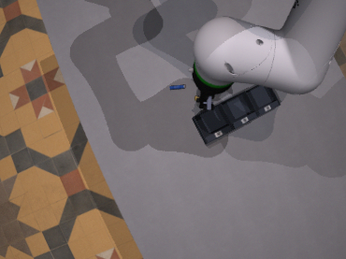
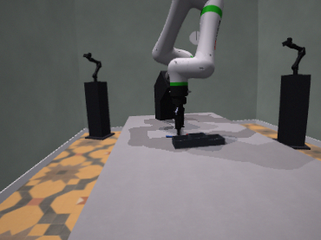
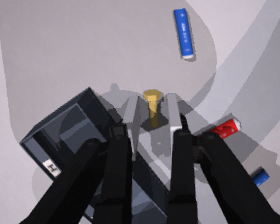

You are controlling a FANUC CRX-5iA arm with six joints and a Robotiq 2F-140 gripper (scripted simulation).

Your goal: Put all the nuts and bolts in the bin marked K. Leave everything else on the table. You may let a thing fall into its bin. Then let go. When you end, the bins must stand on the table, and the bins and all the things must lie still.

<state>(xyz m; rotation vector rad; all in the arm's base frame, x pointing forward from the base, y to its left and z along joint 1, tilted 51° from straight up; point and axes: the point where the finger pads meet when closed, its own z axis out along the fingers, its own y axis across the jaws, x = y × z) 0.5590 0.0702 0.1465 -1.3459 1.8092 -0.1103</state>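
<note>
Between the narrowly parted fingers, a brass-coloured bolt point(image 3: 152, 102), ungripped, on the surface point(image 1: 178, 193) point(image 2: 173, 191) point(image 3: 75, 40). Bin marked H point(image 3: 55, 135) just beside, at left in wrist view; blue battery point(image 1: 178, 87) point(image 3: 183, 34) apart.

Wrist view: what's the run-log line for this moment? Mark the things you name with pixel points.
hand point(image 1: 204, 102) point(image 2: 179, 132) point(image 3: 153, 107): open | bolt point(image 1: 196, 97) point(image 3: 152, 94): seen between fingertips, ungripped | bins point(image 1: 231, 130) point(image 2: 198, 142) point(image 3: 56, 116): beside bolt

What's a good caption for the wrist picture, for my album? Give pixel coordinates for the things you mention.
The open pincer point(image 3: 153, 107) hovers around a golden bolt point(image 3: 152, 96), beside the H bin point(image 3: 56, 116).
</note>
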